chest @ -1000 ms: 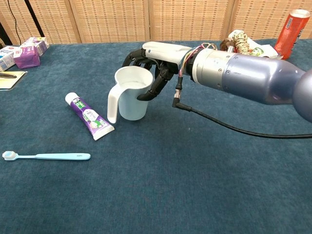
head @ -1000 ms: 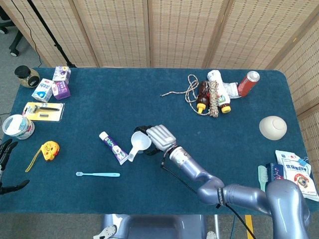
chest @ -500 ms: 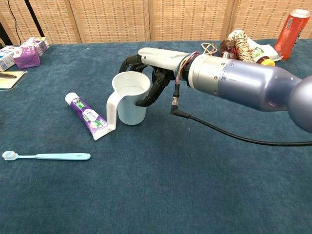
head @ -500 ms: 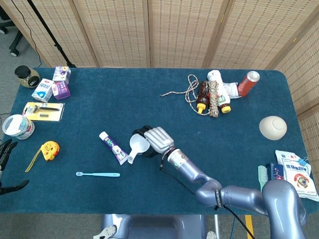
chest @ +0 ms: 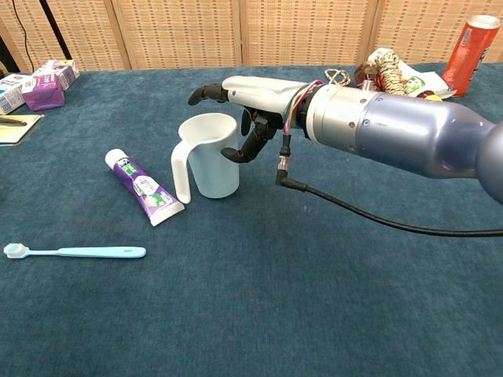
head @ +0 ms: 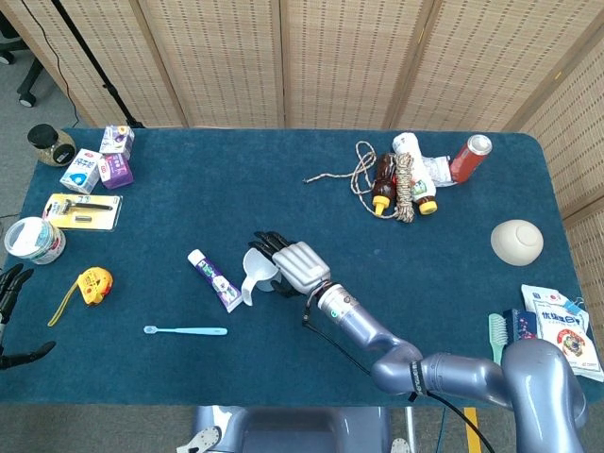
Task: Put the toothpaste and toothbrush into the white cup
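Since a second ago the right hand point(chest: 251, 106) has let go of the cup point(chest: 211, 154); its fingers, then wrapped round the cup wall, now reach straight out over the rim, spread and holding nothing, though the thumb below sits against or just beside the wall and I cannot tell which; the cup has shifted slightly and stands upright on the table point(chest: 314, 298), handle toward the toothpaste point(chest: 145, 188). The left hand point(head: 11, 283) shows only as dark fingers at the head view's left edge, well apart from everything; whether it is spread or curled I cannot tell.

My reading is that the cup was set just beside the toothpaste so both items are a short carry from it; the mouth faces up, ready to take them. One cup, one toothpaste tube lying flat with its crimped end near the handle, one toothbrush point(chest: 75, 251) lying flat nearer the robot, apart from both; neither is in the cup yet, so both placements remain. A second, green brush point(head: 496, 332) lies at the far right among packets.
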Action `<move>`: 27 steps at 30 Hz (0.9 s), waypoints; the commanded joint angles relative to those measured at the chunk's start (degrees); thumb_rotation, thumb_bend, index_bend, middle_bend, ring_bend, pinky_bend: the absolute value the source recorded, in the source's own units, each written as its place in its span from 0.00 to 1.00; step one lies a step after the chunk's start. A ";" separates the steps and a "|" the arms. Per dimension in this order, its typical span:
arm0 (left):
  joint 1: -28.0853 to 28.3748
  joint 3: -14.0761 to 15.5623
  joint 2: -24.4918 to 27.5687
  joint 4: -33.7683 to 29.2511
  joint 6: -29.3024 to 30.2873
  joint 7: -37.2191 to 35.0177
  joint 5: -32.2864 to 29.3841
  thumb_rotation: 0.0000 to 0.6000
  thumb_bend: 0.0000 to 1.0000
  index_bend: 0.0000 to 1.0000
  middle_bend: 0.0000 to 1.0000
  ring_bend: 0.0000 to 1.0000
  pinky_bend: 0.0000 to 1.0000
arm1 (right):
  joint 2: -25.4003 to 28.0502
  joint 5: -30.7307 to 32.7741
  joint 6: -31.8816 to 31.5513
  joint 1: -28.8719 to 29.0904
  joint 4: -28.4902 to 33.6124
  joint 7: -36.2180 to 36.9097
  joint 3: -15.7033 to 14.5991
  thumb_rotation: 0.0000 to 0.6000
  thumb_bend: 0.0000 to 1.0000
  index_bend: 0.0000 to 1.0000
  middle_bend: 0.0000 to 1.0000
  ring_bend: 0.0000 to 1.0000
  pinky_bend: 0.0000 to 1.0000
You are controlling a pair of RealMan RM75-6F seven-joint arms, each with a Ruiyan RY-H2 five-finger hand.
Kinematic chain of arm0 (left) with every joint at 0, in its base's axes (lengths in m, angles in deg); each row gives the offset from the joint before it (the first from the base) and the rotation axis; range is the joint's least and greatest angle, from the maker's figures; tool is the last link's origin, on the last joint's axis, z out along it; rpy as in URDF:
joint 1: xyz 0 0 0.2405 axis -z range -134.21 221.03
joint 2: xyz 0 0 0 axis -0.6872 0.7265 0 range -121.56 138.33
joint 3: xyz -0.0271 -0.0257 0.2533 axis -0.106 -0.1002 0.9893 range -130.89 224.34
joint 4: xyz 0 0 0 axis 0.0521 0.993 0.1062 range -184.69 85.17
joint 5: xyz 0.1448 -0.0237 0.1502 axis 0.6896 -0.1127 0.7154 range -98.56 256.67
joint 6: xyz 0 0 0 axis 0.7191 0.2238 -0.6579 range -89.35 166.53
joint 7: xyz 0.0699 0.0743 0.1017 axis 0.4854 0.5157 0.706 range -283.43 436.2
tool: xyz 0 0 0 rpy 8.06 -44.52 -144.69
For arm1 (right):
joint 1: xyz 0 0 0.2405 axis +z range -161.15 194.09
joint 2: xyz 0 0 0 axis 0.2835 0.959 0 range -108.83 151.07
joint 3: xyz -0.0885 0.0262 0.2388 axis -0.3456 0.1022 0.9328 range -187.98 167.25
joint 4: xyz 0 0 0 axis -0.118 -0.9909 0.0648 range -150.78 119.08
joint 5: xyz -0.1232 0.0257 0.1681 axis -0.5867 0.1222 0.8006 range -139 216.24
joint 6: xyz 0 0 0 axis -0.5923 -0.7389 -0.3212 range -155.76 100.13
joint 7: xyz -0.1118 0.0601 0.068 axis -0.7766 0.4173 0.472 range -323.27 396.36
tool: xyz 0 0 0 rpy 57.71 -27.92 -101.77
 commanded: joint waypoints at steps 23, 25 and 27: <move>2.85 -1.97 -1.52 4.28 0.26 -1.92 2.75 1.00 0.05 0.00 0.00 0.00 0.00 | 36.95 -16.04 -21.82 -23.92 24.12 5.38 -9.90 1.00 0.07 0.00 0.00 0.00 0.00; 3.94 -2.31 -1.61 5.11 -0.70 -2.18 3.10 1.00 0.05 0.00 0.00 0.00 0.00 | 37.19 -20.35 -27.27 -27.66 20.63 8.02 -11.83 1.00 0.00 0.00 0.00 0.00 0.00; 4.93 -2.72 -1.36 5.18 -1.70 -1.57 2.96 1.00 0.05 0.00 0.00 0.00 0.00 | 36.66 -23.52 -33.01 -31.83 16.44 9.35 -13.85 1.00 0.00 0.00 0.00 0.00 0.00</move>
